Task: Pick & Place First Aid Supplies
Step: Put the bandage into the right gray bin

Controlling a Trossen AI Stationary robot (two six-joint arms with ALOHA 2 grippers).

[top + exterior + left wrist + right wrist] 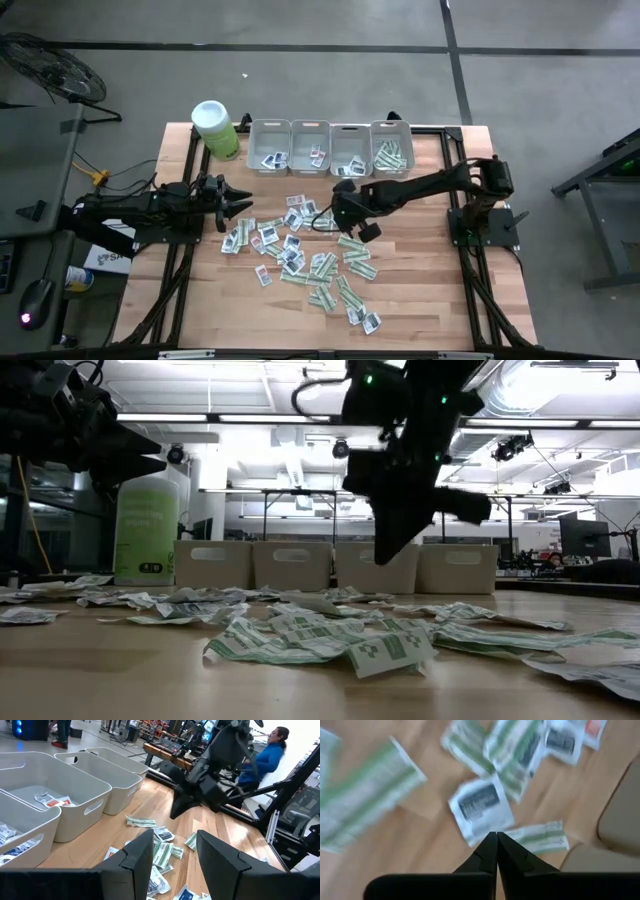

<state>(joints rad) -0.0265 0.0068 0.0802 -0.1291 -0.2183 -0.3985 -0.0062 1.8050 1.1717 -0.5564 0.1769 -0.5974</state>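
Right gripper pinched empty just above a squarish white dark-printed paper packet, left gripper agape, empty; pale wooden table; open workshop behind

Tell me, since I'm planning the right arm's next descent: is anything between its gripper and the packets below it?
Nothing visible. The right gripper, shut and empty, hangs above the table with only air between it and a white dark-printed packet lying flat just beyond its tips. The left gripper waits open at the pile's left edge.
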